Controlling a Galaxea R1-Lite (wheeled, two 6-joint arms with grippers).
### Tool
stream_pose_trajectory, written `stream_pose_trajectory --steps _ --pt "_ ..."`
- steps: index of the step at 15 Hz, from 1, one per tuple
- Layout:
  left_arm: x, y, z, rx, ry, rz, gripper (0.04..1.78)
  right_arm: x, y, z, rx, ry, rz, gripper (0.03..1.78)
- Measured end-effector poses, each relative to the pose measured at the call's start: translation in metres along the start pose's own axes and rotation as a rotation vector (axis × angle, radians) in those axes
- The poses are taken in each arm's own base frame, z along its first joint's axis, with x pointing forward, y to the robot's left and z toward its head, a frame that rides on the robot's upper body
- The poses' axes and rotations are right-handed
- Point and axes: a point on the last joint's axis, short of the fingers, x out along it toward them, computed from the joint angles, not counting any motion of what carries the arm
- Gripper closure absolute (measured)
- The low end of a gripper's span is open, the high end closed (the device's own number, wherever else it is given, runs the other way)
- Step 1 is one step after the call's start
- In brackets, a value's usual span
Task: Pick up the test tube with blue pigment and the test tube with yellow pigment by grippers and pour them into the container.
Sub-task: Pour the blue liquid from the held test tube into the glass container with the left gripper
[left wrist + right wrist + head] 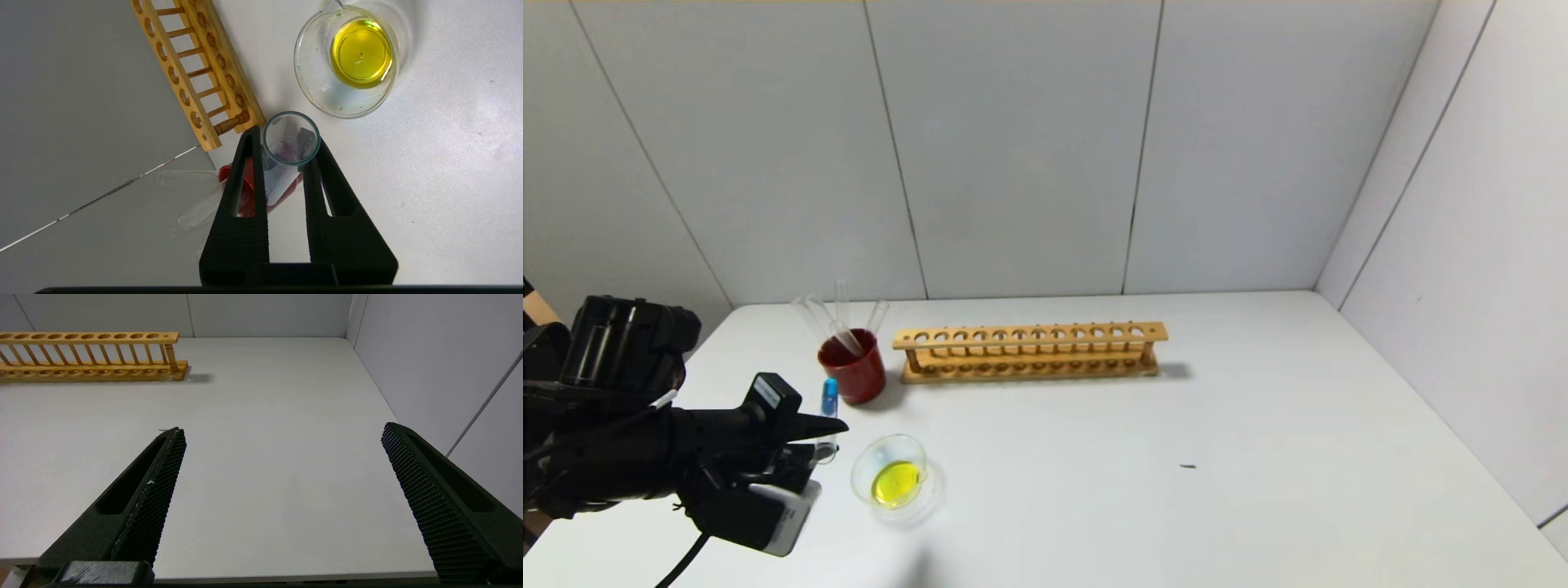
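Note:
My left gripper [832,426] is shut on the test tube with blue pigment [829,398], just left of the container [862,467]. The tube is tilted, its blue rounded end down and toward the red cup, its open mouth up by the gripper. In the left wrist view the tube [282,179] sits between the fingertips of that gripper [288,136], mouth toward the camera. The container [314,81] holds yellow liquid. No tube with yellow pigment shows. My right gripper [284,428] is open and empty over the right side of the table.
A dark red cup [854,371] with several colourless tubes stands behind the left gripper. A long wooden rack [1029,351] lies across the middle back, also in the left wrist view [196,69] and right wrist view [90,355]. Walls close the back and right.

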Motion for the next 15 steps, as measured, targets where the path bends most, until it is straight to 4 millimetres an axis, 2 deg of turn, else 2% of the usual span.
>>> stream_pose_trajectory --steps 15 --pt "0.027 0.014 -0.019 0.234 0.066 -0.043 1.51 0.0 0.0 0.0 0.0 0.0 0.0 0.06"
